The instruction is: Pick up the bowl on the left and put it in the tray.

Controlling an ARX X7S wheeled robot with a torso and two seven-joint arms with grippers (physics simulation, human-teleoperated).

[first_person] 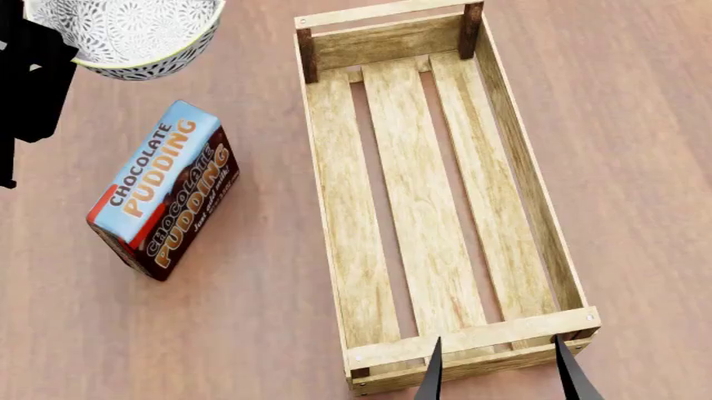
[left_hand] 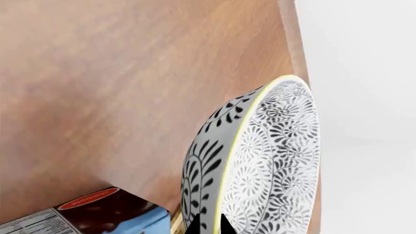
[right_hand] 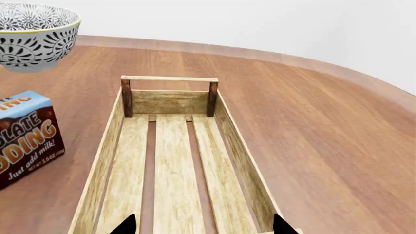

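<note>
Your left gripper (left_hand: 209, 225) pinches the bowl (left_hand: 260, 161) by its rim alone (lifted, tray (first_person: 333, 208) well off to its right), so a fast swing could tip it loose.

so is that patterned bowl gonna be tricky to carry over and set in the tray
Probably rigid and breakable: the bowl looks like glazed ceramic, so its smooth rim may slip between the left gripper's thin fingertips. Its rounded underside could rock on the tray's gapped slats, so a gentle, level release seems wise.

Box top face: the pudding box (first_person: 163, 188) reads "CHOCOLATE PUDDING".
Box side face: the same words, then "Just add milk!".
Box side, right wrist view: "3.5 OZ" follows.
</note>
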